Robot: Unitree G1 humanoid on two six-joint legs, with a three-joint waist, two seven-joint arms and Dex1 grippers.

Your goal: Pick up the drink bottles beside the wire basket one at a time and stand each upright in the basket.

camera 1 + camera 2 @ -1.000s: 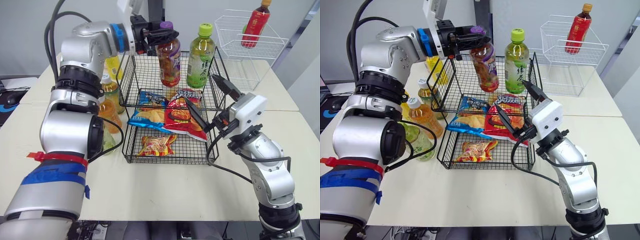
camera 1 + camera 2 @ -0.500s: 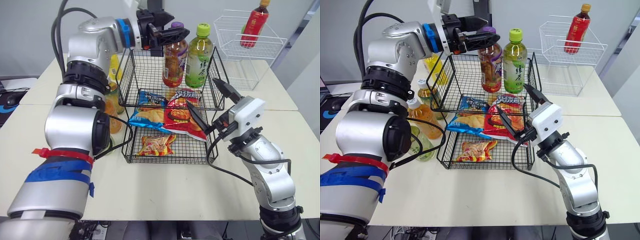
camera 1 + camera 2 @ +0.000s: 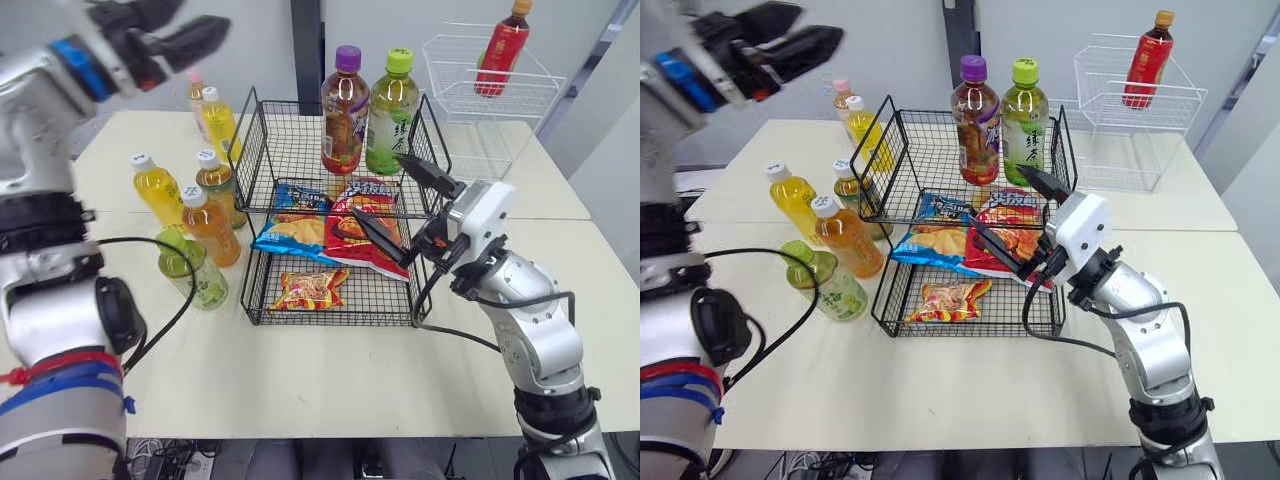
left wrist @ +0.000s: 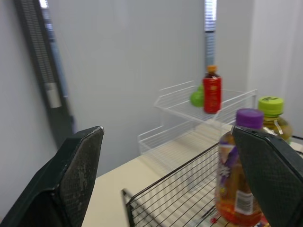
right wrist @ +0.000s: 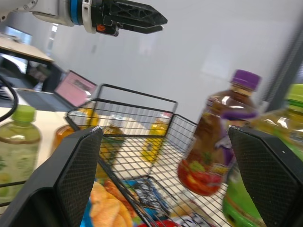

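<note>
Black fingers of my left gripper stand apart, empty, high to the left of the wire basket. My right gripper is spread above the snack bags. I see the purple-capped bottle upright inside, beside the green-capped bottle.

I have the wire basket mid-table. In its upper tier's back right corner one bottle stands upright, a second bottle just beside it on the left. Snack bags lie in the lower tier — one bag alone at the front. Loose bottles stand on the table left of the basket. Behind, to the right, a wire rack bears another bottle.
</note>
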